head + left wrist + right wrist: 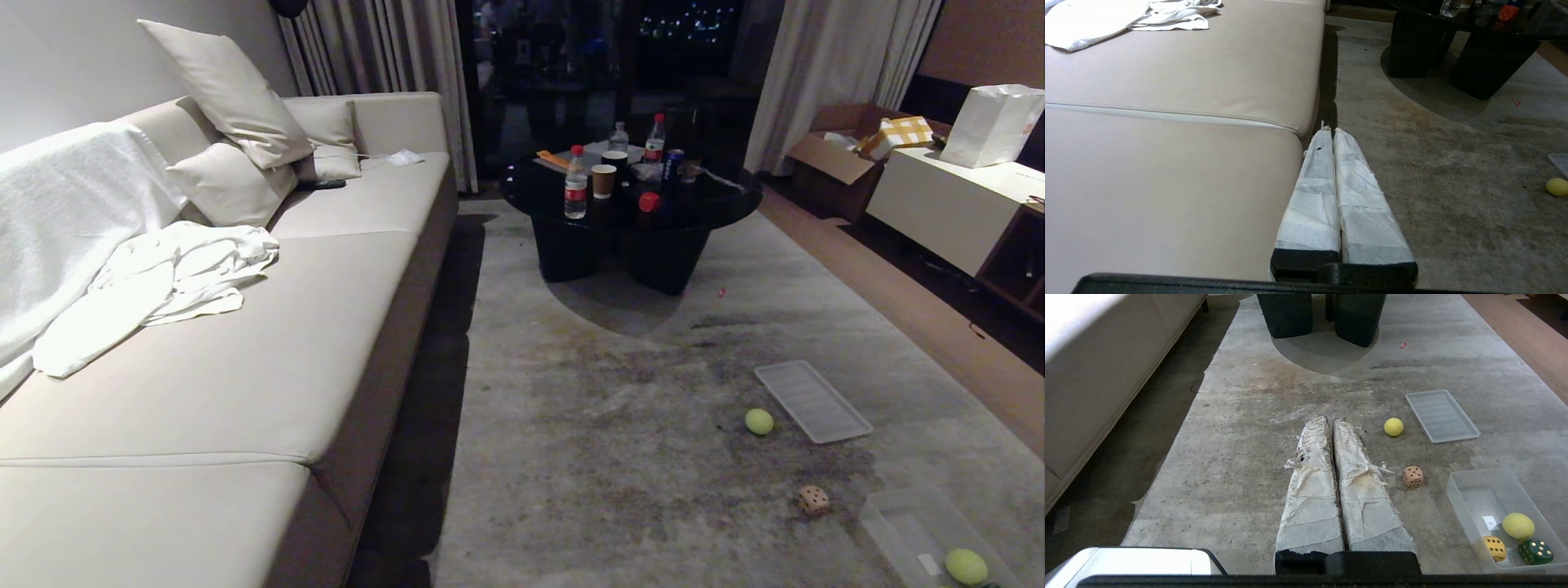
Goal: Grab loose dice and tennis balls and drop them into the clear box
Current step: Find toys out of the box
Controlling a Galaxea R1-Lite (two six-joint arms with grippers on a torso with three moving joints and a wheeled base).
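A loose tennis ball (758, 421) (1393, 426) (1556, 186) lies on the grey carpet beside a flat ribbed lid. A beige-pink die (813, 499) (1413, 476) sits nearer me. The clear box (906, 523) (1457, 494) stands at the near right and holds a tennis ball (1518, 525) (966, 565), a yellow die (1494, 547) and a dark green die (1535, 551). My right gripper (1331, 418) is shut and empty, above the carpet left of the loose ball and die. My left gripper (1331, 130) is shut and empty by the sofa's front edge.
A long beige sofa (245, 351) with pillows and white cloths fills the left. A black round coffee table (629, 212) with bottles and cups stands ahead. The ribbed translucent lid (812, 400) (1441, 415) lies past the ball. A low cabinet (947, 204) stands at the right.
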